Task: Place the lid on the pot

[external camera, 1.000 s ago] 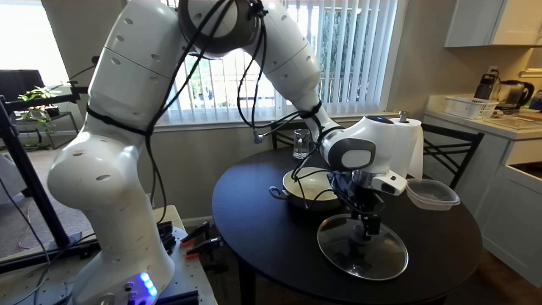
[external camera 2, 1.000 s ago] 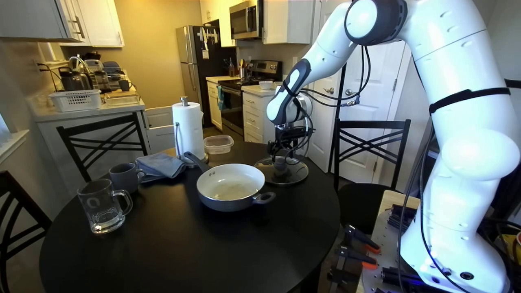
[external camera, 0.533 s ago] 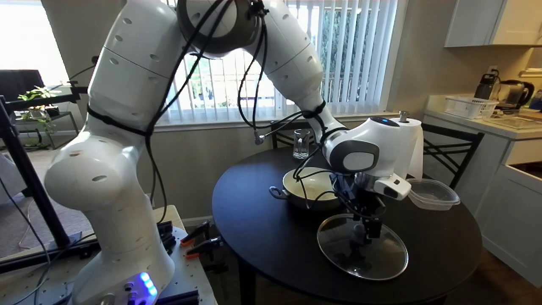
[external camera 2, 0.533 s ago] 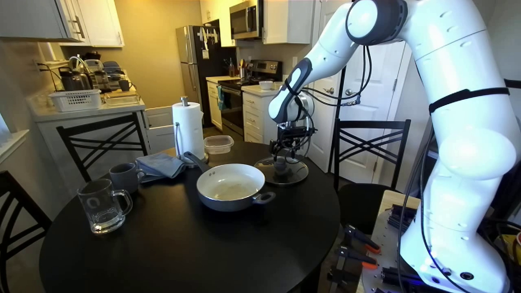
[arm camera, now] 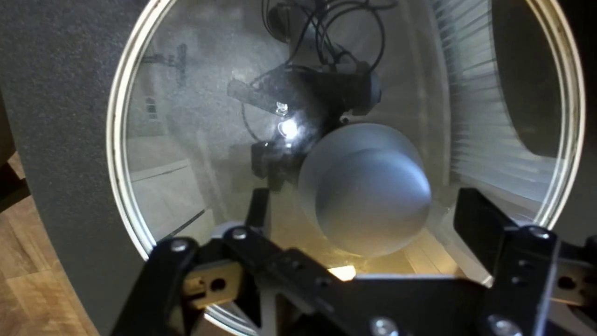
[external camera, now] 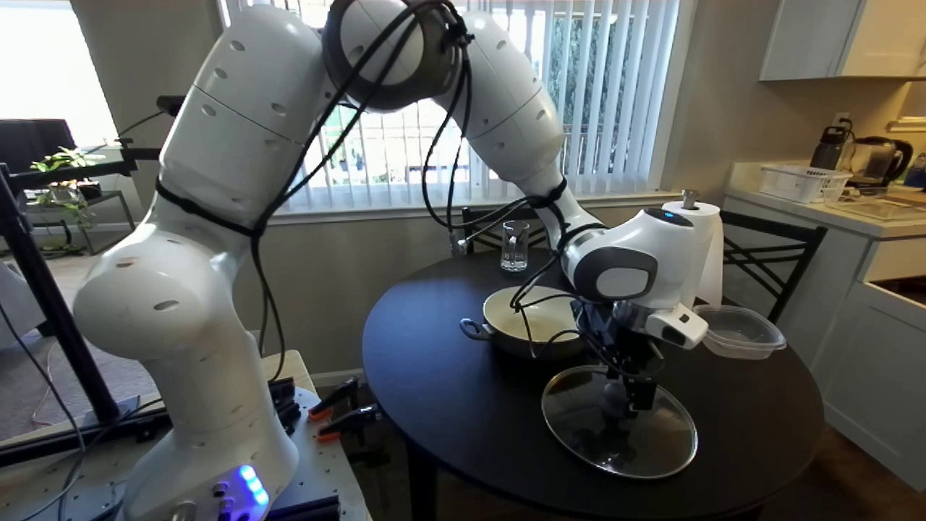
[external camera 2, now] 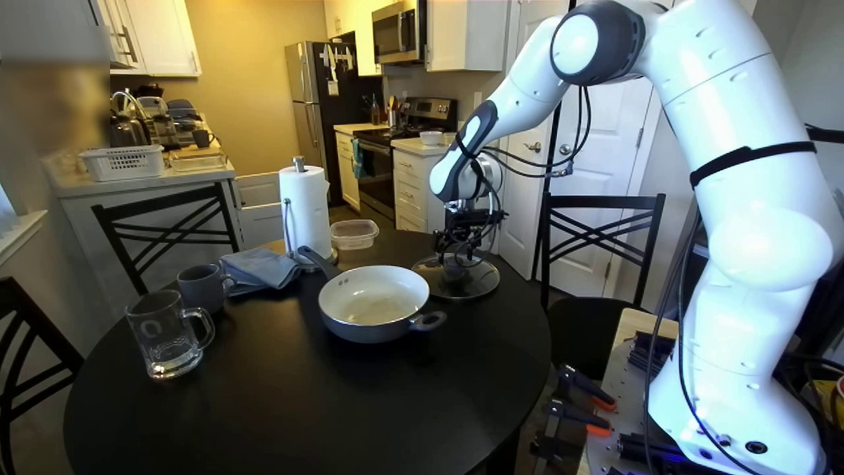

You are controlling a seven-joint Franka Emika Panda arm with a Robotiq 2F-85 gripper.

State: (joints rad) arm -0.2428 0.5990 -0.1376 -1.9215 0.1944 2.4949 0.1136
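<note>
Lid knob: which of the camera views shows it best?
The wrist view: there the knob is large and uncovered, with the open jaws on either side in the picture. Both exterior views show it small, more from the side, on the lid, crowded by the dark jaws, so its outline is hard to make out.

Gripper (arm camera: 367,212) spread wide; knob (arm camera: 373,205) of the lid (arm camera: 210,116) showing between its fingers (arm camera: 480,228)
glass is mega reflective; wood floor (arm camera: 37,261) bottom left

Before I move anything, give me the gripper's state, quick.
Gripper: open, holding nothing; in the wrist view its fingers stand apart, the lid knob showing between them with gaps both sides.
</note>
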